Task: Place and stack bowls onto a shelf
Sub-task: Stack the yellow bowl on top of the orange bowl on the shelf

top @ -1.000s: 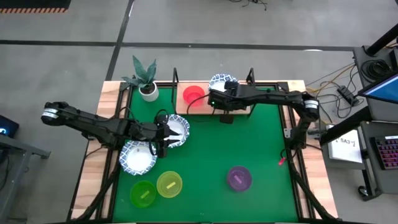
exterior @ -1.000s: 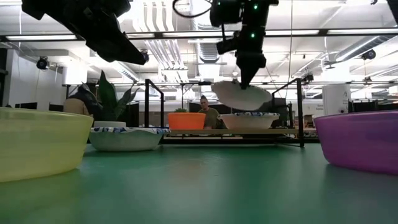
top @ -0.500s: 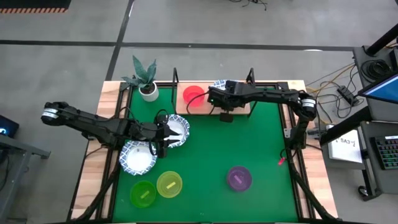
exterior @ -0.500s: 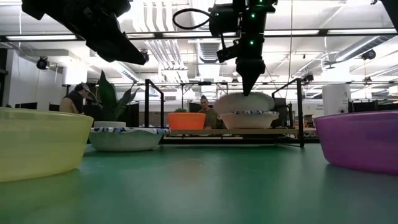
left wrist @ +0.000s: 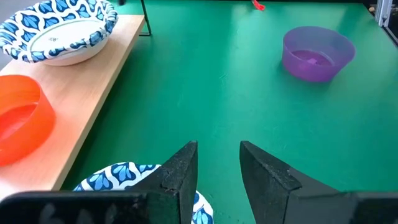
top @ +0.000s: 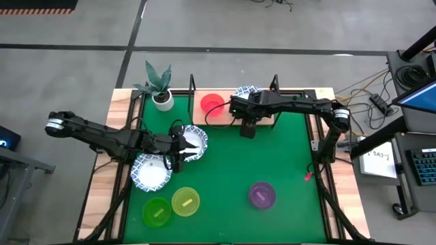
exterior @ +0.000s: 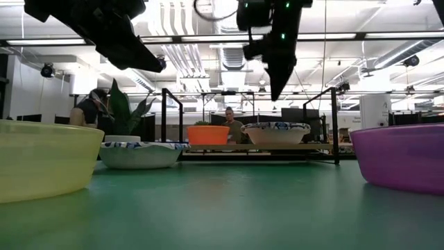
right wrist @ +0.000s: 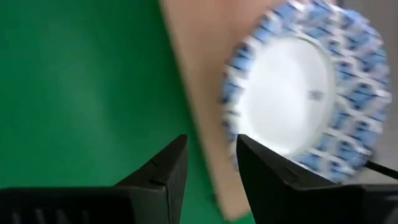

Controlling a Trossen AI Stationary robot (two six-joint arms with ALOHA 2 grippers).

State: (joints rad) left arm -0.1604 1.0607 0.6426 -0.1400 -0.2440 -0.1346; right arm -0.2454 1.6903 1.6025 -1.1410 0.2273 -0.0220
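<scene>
The right gripper (right wrist: 208, 158) hangs above the front edge of the shelf (top: 262, 120), fingers apart and holding nothing. A blue-patterned bowl (right wrist: 305, 106) sits on the shelf's right end, beside a red bowl (top: 212, 105) on its left end. The left gripper (left wrist: 216, 165), fingers parted and empty, hovers over two more blue-patterned bowls (top: 151, 171) near the table's left edge. Lime green (top: 157, 212), yellow (top: 185, 202) and purple (top: 261, 195) bowls stand along the front.

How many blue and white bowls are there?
3 show: one bowl on the shelf, and two side by side on the green table, a nearer bowl and a farther bowl. The shelf one may hide another nested under it.
</scene>
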